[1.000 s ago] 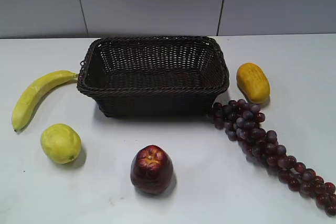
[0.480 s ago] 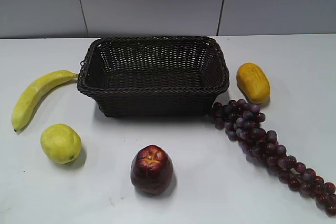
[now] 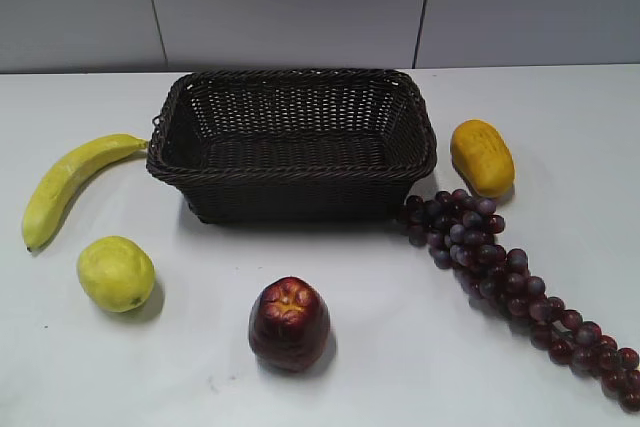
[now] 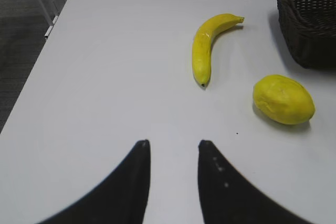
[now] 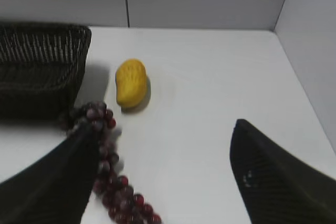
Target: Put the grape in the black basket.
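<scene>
Nothing on the table has shifted over the last second — the task has not started. Both grippers, left [image 4: 173, 148] and right [image 5: 163, 135], hang parted and empty; the grape [image 3: 510, 287] lies beside the black basket [image 3: 290, 172].

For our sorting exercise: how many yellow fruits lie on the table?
3. A banana left of the basket, a round yellow fruit in front of it, an orange-yellow fruit right of the basket.

We see a woven wicker basket [image 3: 291, 142], glossy grapes [image 3: 505, 282], a shiny apple [image 3: 289, 323] and a smooth matt table [image 3: 400, 347].
</scene>
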`<state>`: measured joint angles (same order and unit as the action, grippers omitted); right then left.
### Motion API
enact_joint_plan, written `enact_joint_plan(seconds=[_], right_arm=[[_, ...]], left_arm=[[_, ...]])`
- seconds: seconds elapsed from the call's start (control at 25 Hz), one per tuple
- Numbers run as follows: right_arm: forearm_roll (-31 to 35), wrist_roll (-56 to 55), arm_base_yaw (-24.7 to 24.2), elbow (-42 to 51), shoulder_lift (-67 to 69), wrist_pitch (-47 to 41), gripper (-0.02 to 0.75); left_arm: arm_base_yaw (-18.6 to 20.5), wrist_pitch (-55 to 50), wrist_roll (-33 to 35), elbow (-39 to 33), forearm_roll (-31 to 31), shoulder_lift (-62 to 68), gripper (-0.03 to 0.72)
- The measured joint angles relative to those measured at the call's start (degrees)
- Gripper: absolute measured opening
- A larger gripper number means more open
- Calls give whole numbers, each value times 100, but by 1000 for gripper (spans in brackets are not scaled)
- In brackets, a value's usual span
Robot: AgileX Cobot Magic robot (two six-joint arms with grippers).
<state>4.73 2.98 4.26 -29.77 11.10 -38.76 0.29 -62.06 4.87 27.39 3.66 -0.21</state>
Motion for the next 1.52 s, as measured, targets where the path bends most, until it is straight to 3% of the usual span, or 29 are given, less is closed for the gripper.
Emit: enact_joint_plan(seconds=[0.44,0.68,0.88,1.24,1.52], right_arm=[[345,4,0,95,2998,1919,595],[1047,756,80,-379,4822,1909,653],[1719,1523,438,-908,6141,1625,661],[1806,1621,1461,-1431,7728,1557,661],[1814,1639,1605,-1754,8882,1763,663]], left_arm=[[0,0,0,0,0,0,233],[0,0,0,0,0,0,233],[0,0,0,0,0,0,233],[0,0,0,0,0,0,233],[0,0,0,0,0,0,233]])
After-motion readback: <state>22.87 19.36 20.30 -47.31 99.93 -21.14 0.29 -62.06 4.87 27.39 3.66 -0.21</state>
